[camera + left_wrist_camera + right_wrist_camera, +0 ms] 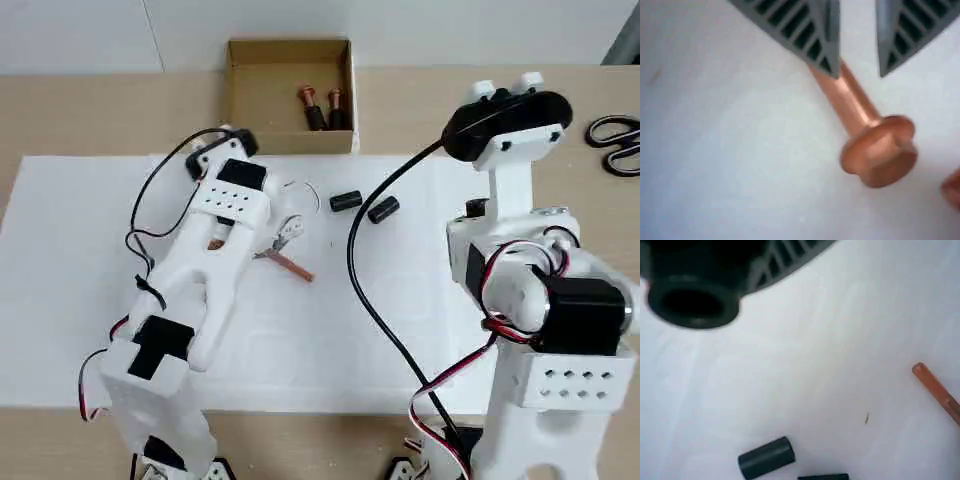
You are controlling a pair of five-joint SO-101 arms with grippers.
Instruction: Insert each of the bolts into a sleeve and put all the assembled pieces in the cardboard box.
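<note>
The bolt [291, 266] lies on the white mat [80, 300], left of centre in the high view, with the left gripper [283, 235] placed directly over its upper-left end. In the left wrist view the jaws are seen narrowly parted, with bare mat between them. One fingertip [827, 60] covers the middle of the shank, and nothing is clamped. The bolt is judged small, light and rigid, and its smooth copper-coloured metal is likely to roll or slip. It is best taken across the plain shank near the flanged head, so the free end is left clear for insertion.

What appears to be a sleeve [692, 302] is held in the right gripper [740, 270], its bore open. It is judged stiff, light and easily turned in the grip. Two loose sleeves [345, 200] lie just right of centre. Two assembled pieces [322, 108] rest in the box [240, 90] at top centre.

No brand, label or writing can be read.
</note>
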